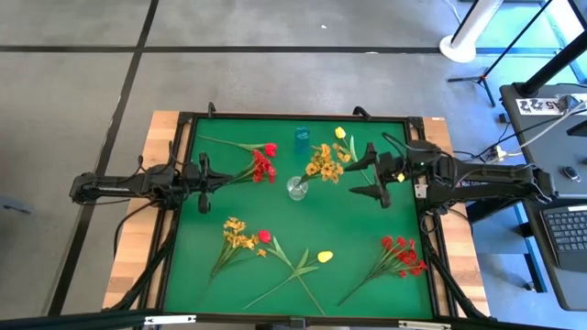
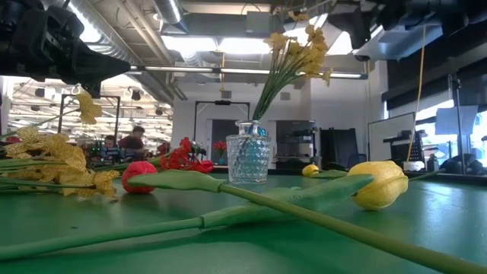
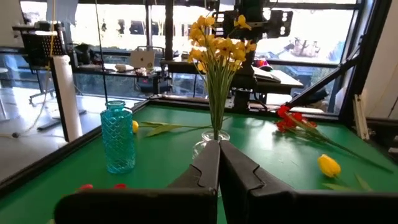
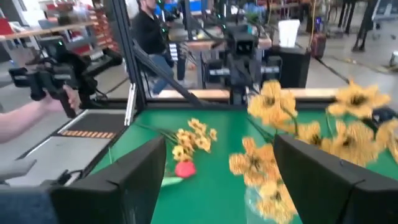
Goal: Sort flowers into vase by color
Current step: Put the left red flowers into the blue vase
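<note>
A clear glass vase [image 1: 297,189] stands mid-table with a yellow-orange sprig [image 1: 326,163] upright in it, its stems in the vase mouth [image 2: 251,125]. A blue vase [image 1: 302,139] stands behind it, toward the far edge. Loose flowers lie flat on the green mat: a red cluster [image 1: 263,166] and a yellow bud [image 1: 340,133] far, a yellow cluster [image 1: 238,234], red bud [image 1: 264,236], yellow bud [image 1: 325,257] and red cluster [image 1: 402,255] near. My right gripper [image 1: 363,174] is open, raised to the right of the yellow blooms [image 4: 273,106]. My left gripper [image 1: 207,174] is shut at the left.
A black rail [image 1: 293,116] frames the mat, with wooden table margins [image 1: 138,229] at both sides. A long green stem [image 2: 289,202] with a yellow bud lies across the near part. Beyond the table's near side a person's hand [image 4: 25,121] holds a dark device.
</note>
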Robot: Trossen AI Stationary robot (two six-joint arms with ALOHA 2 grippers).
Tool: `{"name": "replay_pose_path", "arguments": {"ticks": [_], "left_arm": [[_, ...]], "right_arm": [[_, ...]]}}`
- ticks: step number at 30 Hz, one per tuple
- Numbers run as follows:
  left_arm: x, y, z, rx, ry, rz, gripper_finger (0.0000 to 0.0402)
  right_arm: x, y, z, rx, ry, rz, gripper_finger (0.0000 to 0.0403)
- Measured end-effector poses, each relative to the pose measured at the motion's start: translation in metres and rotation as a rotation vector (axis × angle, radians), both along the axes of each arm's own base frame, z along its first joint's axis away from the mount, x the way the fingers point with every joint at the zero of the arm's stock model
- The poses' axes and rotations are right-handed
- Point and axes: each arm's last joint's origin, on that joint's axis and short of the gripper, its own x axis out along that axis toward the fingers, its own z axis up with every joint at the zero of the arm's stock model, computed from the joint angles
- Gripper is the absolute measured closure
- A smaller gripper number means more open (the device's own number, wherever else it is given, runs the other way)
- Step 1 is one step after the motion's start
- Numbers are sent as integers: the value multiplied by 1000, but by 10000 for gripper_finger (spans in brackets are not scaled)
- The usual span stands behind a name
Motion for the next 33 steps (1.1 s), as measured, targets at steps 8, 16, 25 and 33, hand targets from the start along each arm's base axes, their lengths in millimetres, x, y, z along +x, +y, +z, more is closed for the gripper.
{"name": "replay_pose_path", "arguments": {"ticks": [8, 16, 25, 33], "left_arm": [[0, -1, 6, -341, -138, -42, 401], [-5, 0, 39, -263, -207, -16, 399], [18, 6, 72, -233, 223, 228, 349], [54, 10, 55, -297, 643, 296, 273]], "right_arm": [[-2, 2, 11, -16, -104, 48, 107], [-6, 2, 16, -24, -153, 43, 107], [-6, 2, 17, -10, -156, 29, 107], [-5, 2, 14, -5, -119, 50, 107]]}}
